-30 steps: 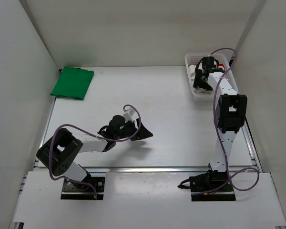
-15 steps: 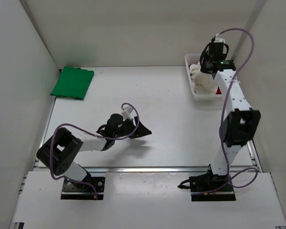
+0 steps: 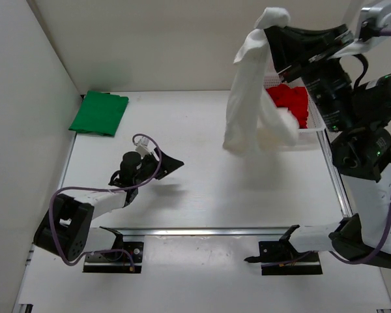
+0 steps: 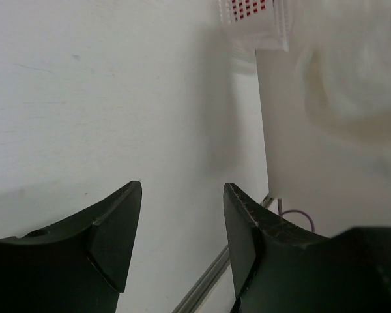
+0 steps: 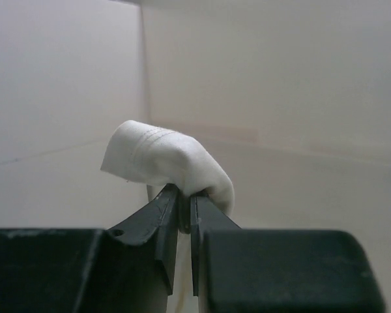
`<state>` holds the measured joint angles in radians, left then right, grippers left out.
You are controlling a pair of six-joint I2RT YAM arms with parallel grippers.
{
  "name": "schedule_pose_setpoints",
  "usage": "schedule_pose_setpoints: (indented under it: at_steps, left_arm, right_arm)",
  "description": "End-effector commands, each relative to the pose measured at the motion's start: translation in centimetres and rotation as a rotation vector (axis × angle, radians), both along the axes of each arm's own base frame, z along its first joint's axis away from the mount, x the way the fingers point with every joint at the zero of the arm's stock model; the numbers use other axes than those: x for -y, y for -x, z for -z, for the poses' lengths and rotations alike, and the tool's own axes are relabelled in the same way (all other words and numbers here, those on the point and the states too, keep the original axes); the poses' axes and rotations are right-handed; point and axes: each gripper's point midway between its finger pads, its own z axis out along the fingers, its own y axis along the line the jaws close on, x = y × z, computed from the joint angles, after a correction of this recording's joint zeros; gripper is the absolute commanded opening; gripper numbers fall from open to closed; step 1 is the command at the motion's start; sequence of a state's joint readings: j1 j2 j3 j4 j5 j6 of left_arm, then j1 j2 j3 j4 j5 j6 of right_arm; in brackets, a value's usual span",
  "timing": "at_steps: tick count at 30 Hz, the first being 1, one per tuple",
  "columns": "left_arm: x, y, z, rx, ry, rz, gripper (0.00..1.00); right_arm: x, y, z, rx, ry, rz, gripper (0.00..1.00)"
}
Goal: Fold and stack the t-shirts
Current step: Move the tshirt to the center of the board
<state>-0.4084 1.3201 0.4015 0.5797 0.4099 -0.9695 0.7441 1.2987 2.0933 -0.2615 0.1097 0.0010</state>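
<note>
The left arm (image 3: 101, 201) and right arm (image 3: 371, 195) have white tube links between bulky black joint housings, and each stands on a flat black base plate (image 3: 111, 255). A thin purple cable (image 3: 145, 138) loops along each arm. The fingers (image 4: 114, 228) are matte black wedges tapering toward the tip; 1 finger in each wrist view shows a small round hole.

Bright, even, diffuse light with soft shadows.
The top view is sharp, with a faint shadow on the counter (image 3: 247, 189) under the left pincer (image 3: 173, 163), toward 7 o'clock. In the left wrist view the white t-shirt (image 4: 352, 72) at 2 o'clock is blurred and washed out, and the near fingers (image 4: 111, 241) are dark.
</note>
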Motion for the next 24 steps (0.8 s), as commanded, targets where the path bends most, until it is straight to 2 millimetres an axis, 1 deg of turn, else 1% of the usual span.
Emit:
schedule_pose_setpoints:
  at_steps: [1, 2, 3, 4, 5, 6, 7, 8, 9, 10, 11, 12, 14, 15, 16, 17, 18, 19, 20, 21, 22, 23, 24]
  left_arm:
    - [-2.4, -0.6, -1.3, 0.028, 0.019, -0.091, 0.64]
    - [-3.2, -0.6, -0.9, 0.018, 0.011, -0.113, 0.64]
    - [-3.9, -0.6, -1.1, 0.028, 0.010, -0.139, 0.64]
    - [-4.6, -0.6, -1.2, 0.037, 0.010, -0.164, 0.65]
    - [-5.2, -0.7, -1.2, 0.038, 0.008, -0.182, 0.65]
    - [-5.5, -0.5, -1.1, 0.040, 0.000, -0.189, 0.65]
    - [-5.9, -0.6, -1.4, 0.054, -0.005, -0.202, 0.64]
    - [-6.3, -0.5, -1.2, 0.053, -0.014, -0.213, 0.65]
    - [-6.6, -0.4, -0.7, 0.049, -0.031, -0.217, 0.65]
    - [-6.9, -0.3, -0.5, 0.053, -0.043, -0.221, 0.65]
    - [-7.1, -0.2, -0.5, 0.054, -0.048, -0.230, 0.66]
    - [-7.2, -0.1, -0.3, 0.055, -0.055, -0.229, 0.65]
    - [-7.8, -0.1, 0.4, 0.046, -0.086, -0.245, 0.66]
    - [-8.1, -0.1, 0.6, 0.046, -0.103, -0.248, 0.66]
    - [-8.2, -0.2, 0.7, 0.051, -0.115, -0.255, 0.66]
    - [-8.2, -0.2, 0.9, 0.049, -0.123, -0.254, 0.66]
    - [-8.2, -0.1, 1.4, 0.034, -0.140, -0.251, 0.66]
    - [-8.1, 0.0, 1.6, 0.031, -0.155, -0.248, 0.66]
    - [-8.3, -0.1, 1.5, 0.041, -0.165, -0.254, 0.67]
    - [-7.9, 0.1, 1.6, 0.043, -0.188, -0.235, 0.68]
    - [-8.3, -0.2, 1.8, 0.043, -0.217, -0.253, 0.69]
    - [-8.7, -0.3, 2.1, 0.034, -0.237, -0.271, 0.69]
    - [-8.9, -0.3, 2.3, 0.027, -0.243, -0.279, 0.70]
  right_arm:
    - [-2.9, -1.1, -0.6, 0.029, 0.042, -0.107, 0.00]
    - [-3.7, -1.4, -0.2, 0.015, 0.050, -0.210, 0.00]
    - [-3.2, -2.0, -0.4, -0.006, 0.023, -0.250, 0.00]
    - [-4.3, -0.9, -0.5, 0.035, 0.048, -0.356, 0.00]
    - [-4.1, -1.1, -0.4, 0.035, 0.049, -0.414, 0.00]
    - [-3.5, -2.9, 0.9, -0.022, 0.039, -0.421, 0.00]
    - [-3.9, -3.8, 2.6, -0.048, 0.064, -0.471, 0.00]
    - [-3.0, -4.5, 3.3, -0.049, 0.072, -0.513, 0.00]
    - [-2.2, -6.3, 5.8, -0.111, 0.056, -0.540, 0.00]
    - [-1.4, -8.9, 10.1, -0.241, 0.020, -0.555, 0.00]
    - [-1.2, -8.6, 10.9, -0.192, 0.054, -0.602, 0.00]
    - [-0.5, -10.5, 14.1, -0.257, 0.023, -0.608, 0.00]
    - [2.0, -15.5, 21.8, -0.440, -0.041, -0.565, 0.00]
    - [2.5, -16.6, 23.2, -0.457, -0.052, -0.562, 0.01]
    - [3.6, -19.1, 26.3, -0.533, -0.089, -0.542, 0.02]
    - [3.6, -21.5, 28.5, -0.581, -0.093, -0.536, 0.06]
    - [5.2, -23.8, 31.4, -0.713, -0.136, -0.486, 0.18]
    - [5.6, -25.9, 33.1, -0.804, -0.136, -0.484, 0.27]
    - [5.7, -27.6, 33.3, -0.810, -0.112, -0.488, 0.30]
    - [5.8, -28.0, 34.1, -0.882, -0.133, -0.465, 0.37]
    - [6.1, -29.3, 35.0, -0.930, -0.128, -0.367, 0.46]
    - [5.9, -29.5, 34.3, -0.910, -0.082, -0.306, 0.50]
    - [6.0, -29.4, 35.3, -0.979, -0.080, -0.213, 0.53]
